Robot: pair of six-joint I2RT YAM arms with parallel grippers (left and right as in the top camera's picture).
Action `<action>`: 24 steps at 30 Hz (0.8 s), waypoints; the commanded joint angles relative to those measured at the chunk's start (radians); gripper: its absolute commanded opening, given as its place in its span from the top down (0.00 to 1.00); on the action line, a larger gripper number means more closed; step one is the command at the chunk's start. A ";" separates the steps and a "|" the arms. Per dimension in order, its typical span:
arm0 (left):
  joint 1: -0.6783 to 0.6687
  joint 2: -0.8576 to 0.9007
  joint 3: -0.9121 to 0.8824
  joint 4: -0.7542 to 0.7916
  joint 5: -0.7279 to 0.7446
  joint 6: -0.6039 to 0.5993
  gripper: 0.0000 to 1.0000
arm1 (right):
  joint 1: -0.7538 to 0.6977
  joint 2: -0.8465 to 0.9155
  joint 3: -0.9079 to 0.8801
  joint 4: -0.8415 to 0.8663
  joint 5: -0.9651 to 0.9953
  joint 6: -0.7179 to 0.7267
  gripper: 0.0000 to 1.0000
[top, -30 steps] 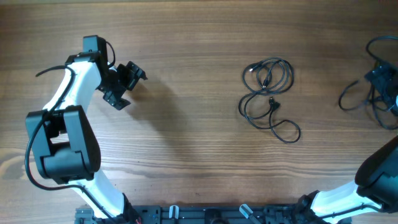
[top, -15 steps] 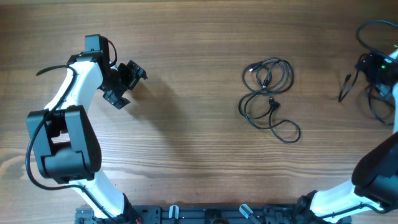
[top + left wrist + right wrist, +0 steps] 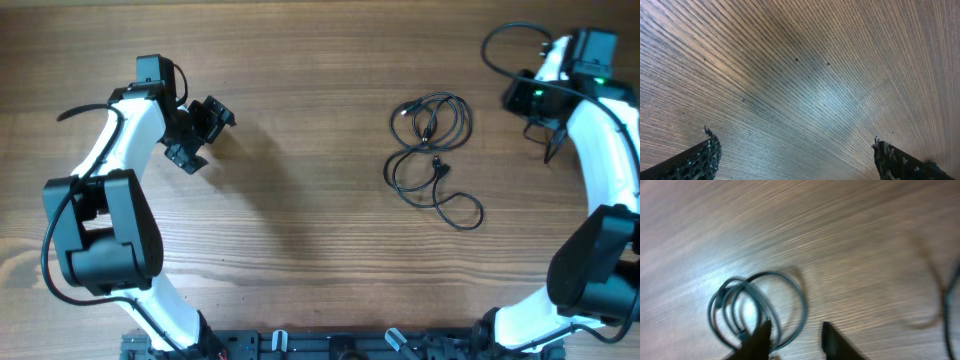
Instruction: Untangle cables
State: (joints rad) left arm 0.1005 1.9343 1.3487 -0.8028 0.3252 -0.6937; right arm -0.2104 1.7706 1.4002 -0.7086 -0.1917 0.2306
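I am partway through the work. The cables lie in one tangled heap in the middle of the tabletop, and nothing touches them. My left claw is wide apart, far off over bare wood. My right claw is near the heap, partly apart. It pinches nothing. One thin cord loops beside it. Next, I think, I must pinch just one loop. I count one heap, one loose cord and two claws.

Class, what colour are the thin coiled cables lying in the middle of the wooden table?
Black; the thin coiled cables show best in the overhead view.
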 commanded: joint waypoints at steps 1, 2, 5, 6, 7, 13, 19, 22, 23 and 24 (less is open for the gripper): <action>0.000 -0.004 0.006 0.003 -0.016 0.008 0.00 | 0.035 0.008 -0.021 0.013 -0.008 -0.035 0.59; -0.001 -0.004 0.006 0.003 -0.016 0.008 0.00 | 0.041 0.008 -0.033 0.025 -0.008 -0.049 0.58; -0.001 -0.004 0.006 0.003 -0.016 0.008 0.00 | 0.047 0.008 -0.086 0.058 -0.017 -0.046 0.59; -0.001 -0.004 0.006 0.003 -0.016 0.008 0.00 | 0.047 0.008 -0.108 0.069 -0.026 -0.046 0.61; -0.001 -0.004 0.006 0.003 -0.016 0.008 0.00 | 0.047 0.008 -0.133 0.085 -0.035 -0.046 0.62; -0.001 -0.004 0.006 0.003 -0.016 0.008 0.00 | 0.064 0.008 -0.298 0.241 -0.079 -0.047 0.61; -0.001 -0.004 0.006 0.003 -0.016 0.008 0.00 | 0.111 0.008 -0.459 0.472 -0.079 -0.043 0.61; -0.001 -0.005 0.006 0.003 -0.016 0.008 0.00 | 0.118 0.008 -0.497 0.536 -0.076 -0.044 0.61; -0.001 -0.004 0.006 0.003 -0.016 0.008 0.00 | 0.118 0.008 -0.505 0.549 -0.068 -0.041 0.62; -0.001 -0.004 0.006 0.003 -0.016 0.008 0.00 | 0.118 0.008 -0.511 0.555 -0.048 -0.029 0.62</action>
State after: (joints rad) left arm 0.1005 1.9343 1.3487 -0.8028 0.3183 -0.6937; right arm -0.0940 1.7706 0.9123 -0.1795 -0.2543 0.1989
